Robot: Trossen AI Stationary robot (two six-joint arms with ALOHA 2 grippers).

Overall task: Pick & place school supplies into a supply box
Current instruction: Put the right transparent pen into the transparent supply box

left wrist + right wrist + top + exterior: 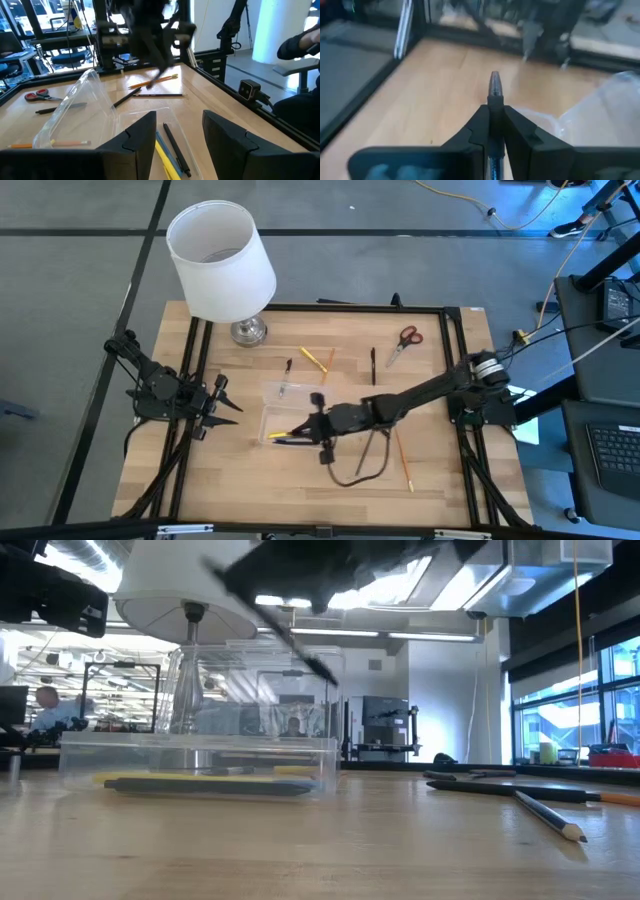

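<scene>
The clear supply box (283, 412) lies in the middle of the table with its lid (80, 105) raised. Yellow, grey-blue and black pencils (170, 150) lie in it. My right gripper (495, 107) hangs over the box's near right part (308, 428), shut on a dark pen (300, 648). My left gripper (177, 130) waits open and level at the table's left (232, 408), facing the box. Red-handled scissors (404, 340), a yellow pencil (314, 358) and dark pens (373, 366) lie flat on the wood beyond the box. My right gripper pinches the dark pen between its two fingers. The pen lies along the fingers, and its tip end (494, 87) sticks out past the fingertips. The fingers come from the table's right, slanting down. The pen is lifted clear above the box, tilted.
A white-shaded lamp (222, 260) stands at the table's far left corner. An orange pencil (403, 456) lies on the near right, beside a dark cable loop (368, 465). A black frame (455, 360) runs along the table's edges. People sit in the room behind.
</scene>
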